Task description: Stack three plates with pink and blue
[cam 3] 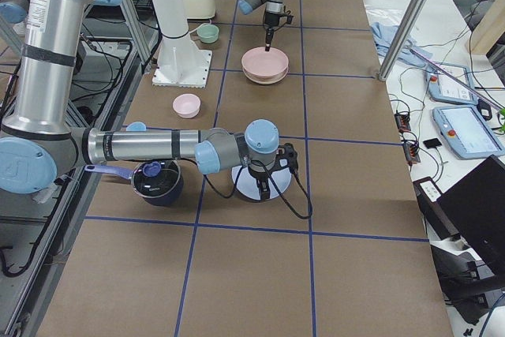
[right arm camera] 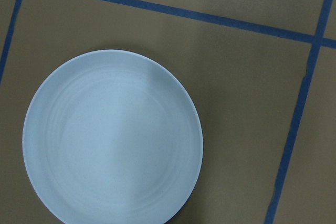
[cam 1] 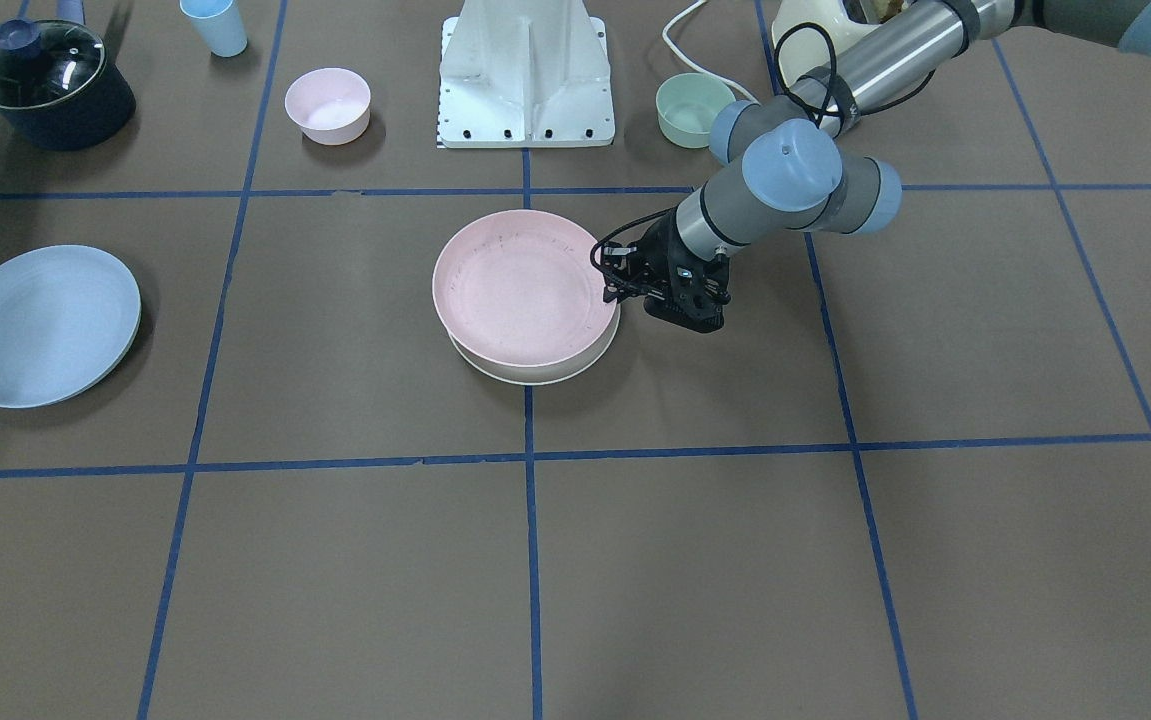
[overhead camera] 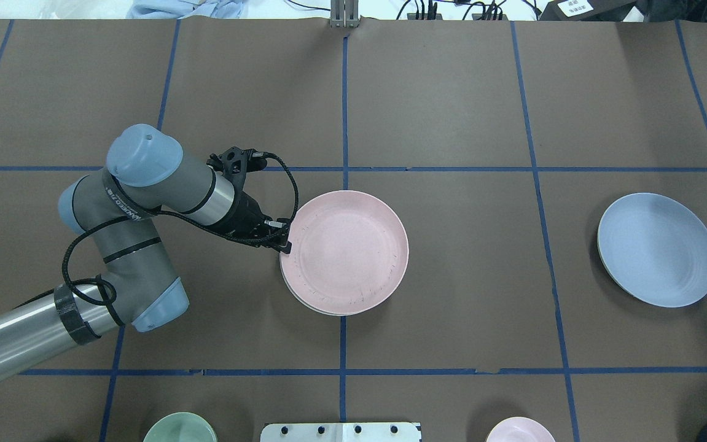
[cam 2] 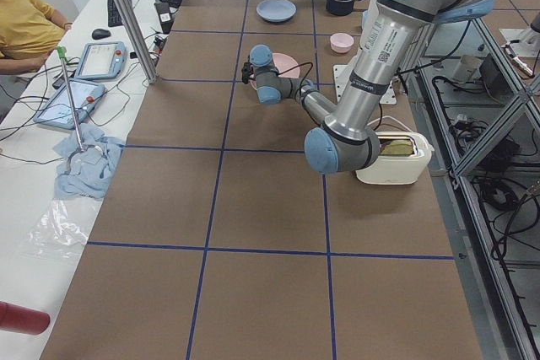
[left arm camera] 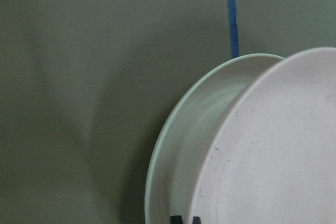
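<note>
The left arm reaches in low from the robot's left with its wrist bent. The left gripper (overhead camera: 284,238) has its fingers pinched on the left rim of the pink plate (overhead camera: 350,248). This pale, speckled plate is held tilted just above the cream plate (cam 1: 535,374) at the table's centre. The light blue plate (overhead camera: 657,248) lies well apart to the right. The right gripper (cam 3: 261,189) hangs over it, and its fingers are wide open.
</note>
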